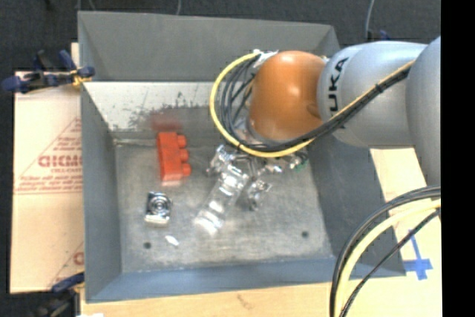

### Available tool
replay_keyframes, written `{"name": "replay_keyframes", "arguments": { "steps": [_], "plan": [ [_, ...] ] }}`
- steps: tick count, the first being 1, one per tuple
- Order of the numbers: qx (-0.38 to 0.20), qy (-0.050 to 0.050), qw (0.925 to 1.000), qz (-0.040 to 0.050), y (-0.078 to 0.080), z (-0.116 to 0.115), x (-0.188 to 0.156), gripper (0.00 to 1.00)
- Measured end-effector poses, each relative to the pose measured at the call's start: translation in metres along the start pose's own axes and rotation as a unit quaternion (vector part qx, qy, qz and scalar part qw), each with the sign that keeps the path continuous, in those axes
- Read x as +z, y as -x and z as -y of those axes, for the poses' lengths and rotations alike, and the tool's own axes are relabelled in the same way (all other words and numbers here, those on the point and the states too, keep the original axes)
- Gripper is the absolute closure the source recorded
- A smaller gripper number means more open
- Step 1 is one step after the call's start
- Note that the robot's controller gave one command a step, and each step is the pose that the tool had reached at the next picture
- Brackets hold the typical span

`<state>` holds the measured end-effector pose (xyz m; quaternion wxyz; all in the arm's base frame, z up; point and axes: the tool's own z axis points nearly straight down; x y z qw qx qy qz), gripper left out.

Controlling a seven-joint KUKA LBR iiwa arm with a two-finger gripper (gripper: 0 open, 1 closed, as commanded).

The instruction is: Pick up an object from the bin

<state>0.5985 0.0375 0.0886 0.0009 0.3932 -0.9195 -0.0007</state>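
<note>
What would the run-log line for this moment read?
arm: gripper low over centre of bin | nearest: clear plastic piece | also: red block, small metal part | held: cannot tell

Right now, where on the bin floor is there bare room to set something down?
Bare floor lies toward the view's lower right, between the gripper and the right wall. The left half is crowded: red block, small metal piece, clear plastic piece beside the gripper.

A scuffed matt grey metal bin (291,228), a smooth red plastic block (172,156), a shiny metal piece (158,208) and a clear glossy plastic item (214,210) are seen.
</note>
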Motion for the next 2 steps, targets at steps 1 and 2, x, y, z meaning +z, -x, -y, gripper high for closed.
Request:
{"name": "replay_keyframes", "arguments": {
  "steps": [1,2],
  "plan": [
    [0.002,-0.001,1.0000,0.0025,0.001,0.002,-0.003,1.00],
    [-0.027,-0.005,0.9996,0.0038,-0.001,-0.009,-0.147,1.00]
  ]
}}
